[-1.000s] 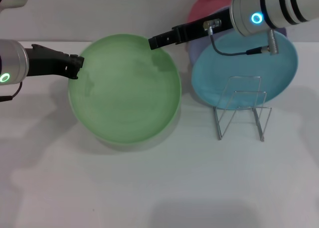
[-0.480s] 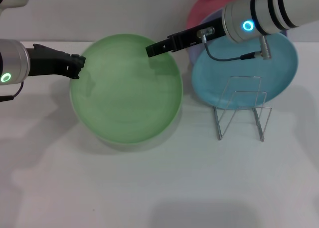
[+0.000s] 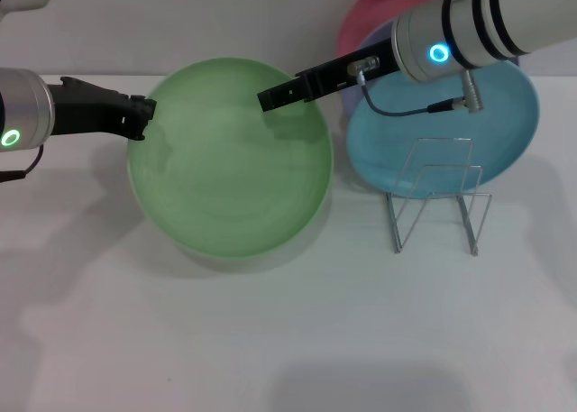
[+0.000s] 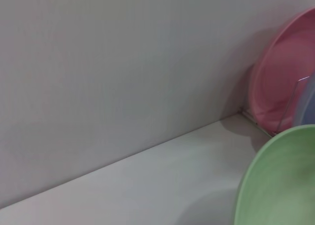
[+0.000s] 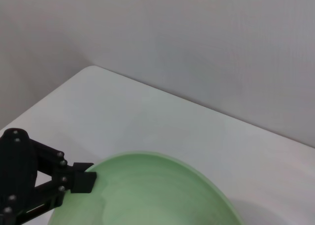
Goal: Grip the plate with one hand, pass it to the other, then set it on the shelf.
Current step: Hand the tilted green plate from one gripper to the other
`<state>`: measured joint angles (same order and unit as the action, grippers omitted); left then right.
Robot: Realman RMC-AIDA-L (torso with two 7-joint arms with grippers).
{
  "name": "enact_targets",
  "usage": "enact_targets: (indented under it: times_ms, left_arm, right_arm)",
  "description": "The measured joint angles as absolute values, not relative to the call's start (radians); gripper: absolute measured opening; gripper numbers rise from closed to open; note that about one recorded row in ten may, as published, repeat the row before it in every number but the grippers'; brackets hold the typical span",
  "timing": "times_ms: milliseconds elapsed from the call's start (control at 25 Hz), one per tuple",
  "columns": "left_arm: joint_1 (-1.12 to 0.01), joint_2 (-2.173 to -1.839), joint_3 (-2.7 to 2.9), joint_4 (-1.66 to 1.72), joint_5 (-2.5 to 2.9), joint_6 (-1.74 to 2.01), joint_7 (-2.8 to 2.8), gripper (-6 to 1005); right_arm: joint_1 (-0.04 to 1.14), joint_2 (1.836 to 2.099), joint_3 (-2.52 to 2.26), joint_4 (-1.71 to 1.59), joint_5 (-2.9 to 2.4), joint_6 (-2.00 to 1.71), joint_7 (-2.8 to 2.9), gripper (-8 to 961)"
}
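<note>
The light green plate [image 3: 230, 169] hangs a little above the white table, its shadow below it. My left gripper [image 3: 142, 114] is shut on its left rim and holds it roughly level. My right gripper [image 3: 267, 97] reaches in from the right and sits over the plate's far right part, just inside the rim. The right wrist view shows the plate [image 5: 147, 195] with the left gripper [image 5: 83, 178] clamped on its edge. The plate's rim also shows in the left wrist view [image 4: 280, 180]. The silver wire shelf [image 3: 437, 196] stands on the table to the right of the plate.
A sky-blue plate [image 3: 505, 114] leans behind the wire shelf. A lavender plate [image 3: 356, 92] and a pink plate [image 3: 379, 6] stand behind it against the back wall; the pink plate [image 4: 283, 82] also shows in the left wrist view. The white table [image 3: 270, 340] stretches to the front.
My right gripper has moved left and forward, from the plate's far right rim to over its inside. The left gripper and the plate have hardly moved.
</note>
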<state>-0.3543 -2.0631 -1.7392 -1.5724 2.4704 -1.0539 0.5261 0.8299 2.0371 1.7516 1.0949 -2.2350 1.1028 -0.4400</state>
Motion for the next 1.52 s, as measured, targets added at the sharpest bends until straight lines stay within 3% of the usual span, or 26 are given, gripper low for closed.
enact_targets:
  times_ms: [240, 640, 760, 920, 1120, 1480, 1520]
  left_arm:
    - [-0.354, -2.063, -1.74, -1.572, 2.47, -1.054, 0.526, 88]
    - [-0.354, -2.063, -1.739, -1.574, 2.467, -1.057, 0.526, 95]
    - [-0.354, -2.063, -1.742, -1.576, 2.462, -1.058, 0.527, 97]
    - [-0.343, -2.063, -1.742, -1.586, 2.453, -1.053, 0.533, 100]
    - [-0.34, -2.063, -1.735, -1.592, 2.444, -1.058, 0.536, 104]
    - [-0.329, -2.064, -1.733, -1.612, 2.43, -1.058, 0.537, 110]
    - [-0.325, -2.064, -1.733, -1.619, 2.429, -1.057, 0.537, 149]
  right_arm:
    - [0.83, 2.037, 1.745, 1.088, -2.235, 1.1, -0.445, 812]
    - [0.829, 2.037, 1.723, 1.081, -2.235, 1.088, -0.458, 420]
    - [0.82, 2.04, 1.714, 1.092, -2.236, 1.078, -0.479, 352]
    - [0.782, 2.06, 1.691, 1.16, -2.278, 1.058, -0.491, 261]
    - [0.749, 2.074, 1.671, 1.234, -2.322, 1.057, -0.489, 63]
    - [0.74, 2.074, 1.664, 1.246, -2.323, 1.057, -0.491, 53]
    - [0.739, 2.074, 1.664, 1.247, -2.324, 1.06, -0.491, 53]
